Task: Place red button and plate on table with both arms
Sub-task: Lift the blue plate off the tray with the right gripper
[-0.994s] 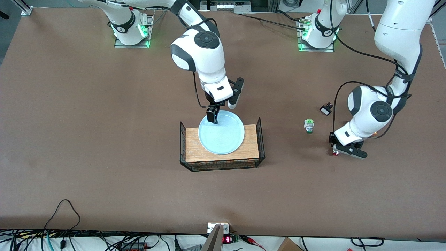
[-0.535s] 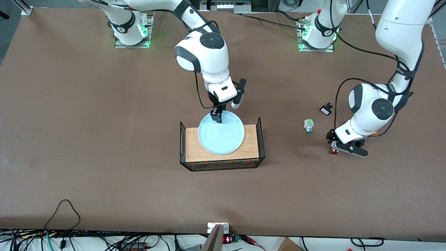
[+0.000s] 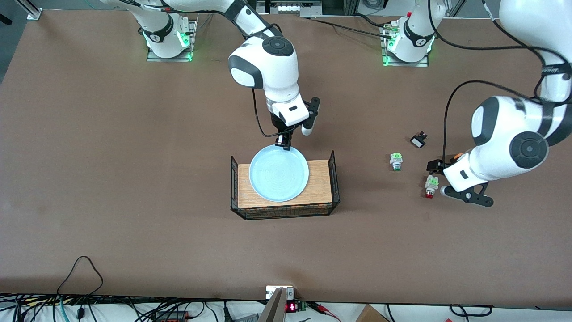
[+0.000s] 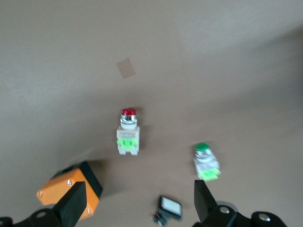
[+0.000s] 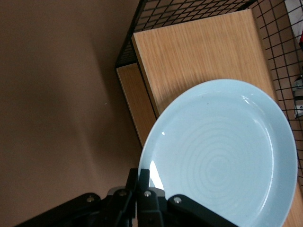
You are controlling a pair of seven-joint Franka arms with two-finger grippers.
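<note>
Round pale blue plate [image 3: 279, 173] pinched at rim by right gripper [image 3: 282, 144]; red-capped white push-button [image 3: 430, 185] on brown counter [image 3: 134, 179] below spread, empty left gripper [image 4: 137, 208].

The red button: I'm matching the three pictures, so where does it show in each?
Front view: the red button lies on the table, toward the left arm's end, beside the left gripper.
Left wrist view: red button mid-picture, lying apart from the open fingers.
Right wrist view: not in it.
Shared landmark: the green-capped switch beside it.
</note>
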